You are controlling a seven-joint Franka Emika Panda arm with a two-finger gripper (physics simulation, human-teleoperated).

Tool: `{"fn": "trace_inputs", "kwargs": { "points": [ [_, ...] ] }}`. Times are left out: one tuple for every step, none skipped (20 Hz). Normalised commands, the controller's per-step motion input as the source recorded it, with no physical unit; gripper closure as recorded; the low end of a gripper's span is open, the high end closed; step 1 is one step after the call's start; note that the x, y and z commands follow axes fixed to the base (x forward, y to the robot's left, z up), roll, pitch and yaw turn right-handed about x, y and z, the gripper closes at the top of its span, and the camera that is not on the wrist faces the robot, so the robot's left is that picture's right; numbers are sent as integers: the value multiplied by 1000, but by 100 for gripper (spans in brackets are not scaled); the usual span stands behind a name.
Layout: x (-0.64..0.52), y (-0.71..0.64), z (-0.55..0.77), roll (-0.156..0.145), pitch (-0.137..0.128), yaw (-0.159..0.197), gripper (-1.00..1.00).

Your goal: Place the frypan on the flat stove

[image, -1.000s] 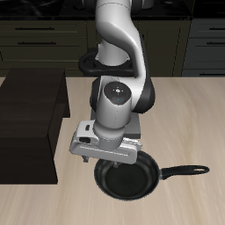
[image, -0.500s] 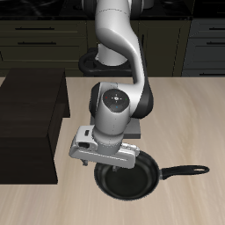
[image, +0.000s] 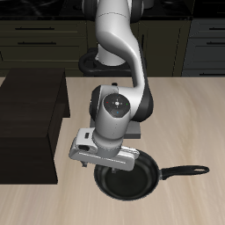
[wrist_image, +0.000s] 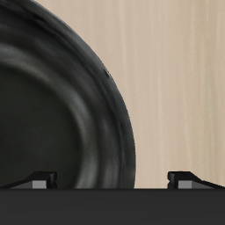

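Right, no readable writing anywhere. Frypan point(image: 128, 178) sits empty on the table point(image: 198, 114) at the exterior frame's lower centre, handle reaching right. Gripper point(wrist_image: 112, 178) hangs directly above its rim, fingertips point(wrist_image: 38, 178) spread wide apart, gripping nothing. Flat stove point(image: 134, 131) peeks out behind the arm.

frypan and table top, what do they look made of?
Frypan: looks like dark metal with a matte black coating; the wrist view shows soft grey sheen on its curved rim, no sharp glints. Table: looks like pale wood or wood-look laminate, with fine straight grain lines; a render, so either is possible.
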Motion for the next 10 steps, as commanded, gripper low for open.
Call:
{"fn": "trace_inputs", "kwargs": {
  "points": [
    [-43,-287,-413,-39,71,-31,-100],
    [33,74,-140,8,12,-6,-100],
    [-5,-304,-577,-37,62,-2,-100],
    [13,-144,-364,-32,56,-26,-100],
    [3,-106,-417,-8,43,-1,-100],
    [33,-152,-472,-70,94,-35,-100],
    [-17,-24,-428,2,58,-105,-100],
    [-9,-68,-503,-4,59,-49,-100],
    [-48,22,-488,-13,90,-65,-100],
    [24,25,-384,-1,74,-16,-100]
  ]
}}
